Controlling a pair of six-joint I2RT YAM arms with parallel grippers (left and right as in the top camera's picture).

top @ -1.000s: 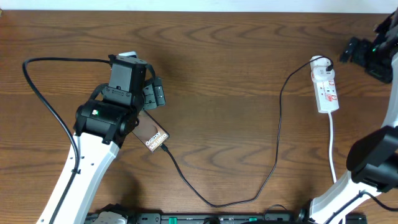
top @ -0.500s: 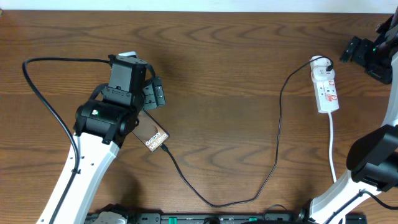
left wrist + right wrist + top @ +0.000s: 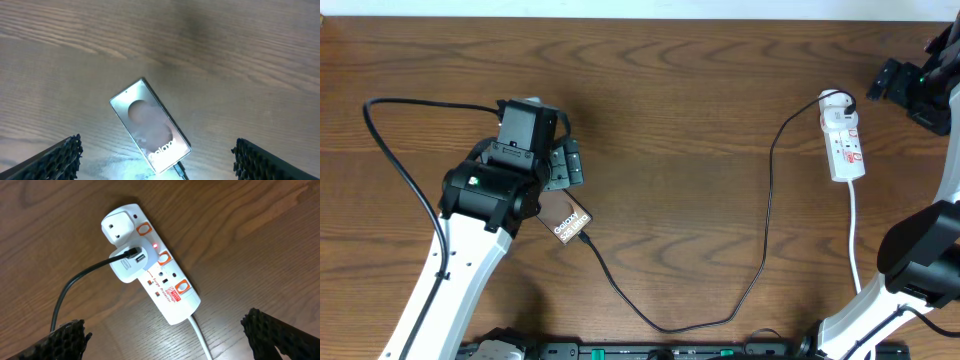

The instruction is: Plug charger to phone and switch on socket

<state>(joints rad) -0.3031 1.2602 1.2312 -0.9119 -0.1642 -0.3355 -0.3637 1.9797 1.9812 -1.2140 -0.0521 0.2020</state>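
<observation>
Black left pincer (image 3: pixel 157 152), jaws wide apart (empty), over the phone (image 3: pixel 150 125)

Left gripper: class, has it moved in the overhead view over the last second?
Yes: the left gripper has edged slightly closer to the unmoved phone.

One phone (image 3: pixel 150 125), one charger (image 3: pixel 85 275), one socket (image 3: pixel 165 280), two robot arms (image 3: pixel 470 230) (image 3: pixel 920 260), one wooden table (image 3: pixel 670 80)

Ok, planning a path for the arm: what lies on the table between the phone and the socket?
Overhead, only the charger cable crosses that stretch; otherwise bare table.
</observation>
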